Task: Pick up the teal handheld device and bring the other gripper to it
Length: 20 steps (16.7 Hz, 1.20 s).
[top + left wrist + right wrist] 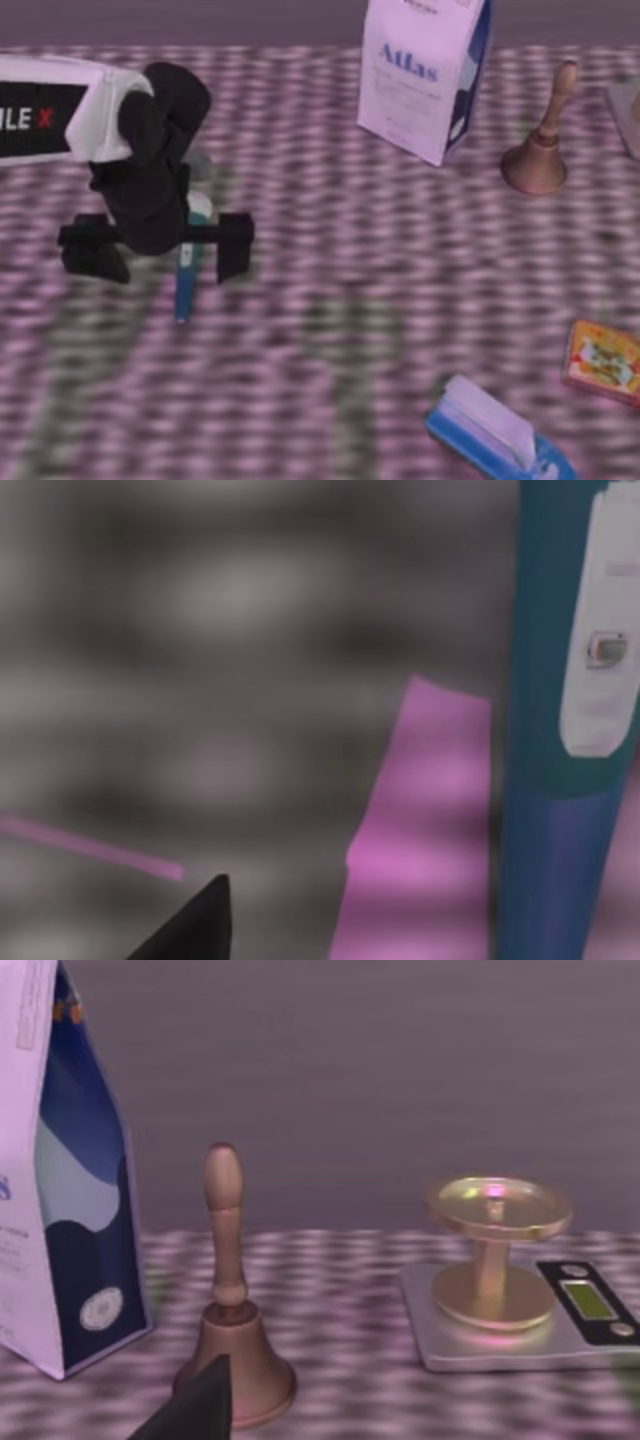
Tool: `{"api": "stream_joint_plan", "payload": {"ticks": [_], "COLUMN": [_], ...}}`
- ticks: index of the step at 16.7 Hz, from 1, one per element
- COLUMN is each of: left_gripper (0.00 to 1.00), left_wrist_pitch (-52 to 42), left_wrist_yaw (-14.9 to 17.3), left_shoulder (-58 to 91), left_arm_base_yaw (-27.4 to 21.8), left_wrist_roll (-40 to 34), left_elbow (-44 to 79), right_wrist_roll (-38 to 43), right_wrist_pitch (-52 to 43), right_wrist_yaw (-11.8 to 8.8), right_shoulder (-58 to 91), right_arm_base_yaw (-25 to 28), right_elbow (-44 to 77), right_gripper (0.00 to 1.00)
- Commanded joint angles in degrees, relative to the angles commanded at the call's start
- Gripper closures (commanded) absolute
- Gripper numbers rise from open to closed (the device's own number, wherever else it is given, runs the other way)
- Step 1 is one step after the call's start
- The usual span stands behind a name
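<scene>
Spread wide, our left gripper straddles the teal handheld device — nothing gripped yet. We see the wand lying well left of the Atlas carton, long axis crossing the finger line — white head beneath our wrist.

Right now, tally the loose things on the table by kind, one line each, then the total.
Teal handheld device: 1
Atlas carton: 1
Wooden bell: 1
Kitchen scale: 1
Orange card box: 1
Blue-and-white pack: 1
Gold pedestal dish: 1
Total: 7
</scene>
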Motion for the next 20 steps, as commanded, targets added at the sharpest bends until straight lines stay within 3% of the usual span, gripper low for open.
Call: {"api": "stream_joint_plan", "payload": {"ticks": [4, 9, 20], "left_gripper": [0.00, 0.00, 0.83], "left_wrist_pitch": [9.02, 10.21, 10.21], "left_wrist_yaw": [0.06, 0.07, 0.07], "left_shoulder": [5.50, 6.40, 6.40], "left_arm_base_yaw": [0.18, 0.21, 0.21], "left_wrist_roll": [0.24, 0.28, 0.28], "left_elbow": [-3.45, -3.98, -3.98], "right_wrist_roll": [0.00, 0.00, 0.00], "right_wrist_pitch": [0.00, 0.00, 0.00], "right_wrist_yaw": [0.00, 0.00, 0.00], "right_shoulder": [0.00, 0.00, 0.00], "right_arm_base_yaw": [0.00, 0.00, 0.00], "right_elbow": [0.00, 0.00, 0.00], "right_gripper": [0.00, 0.00, 0.00]}}
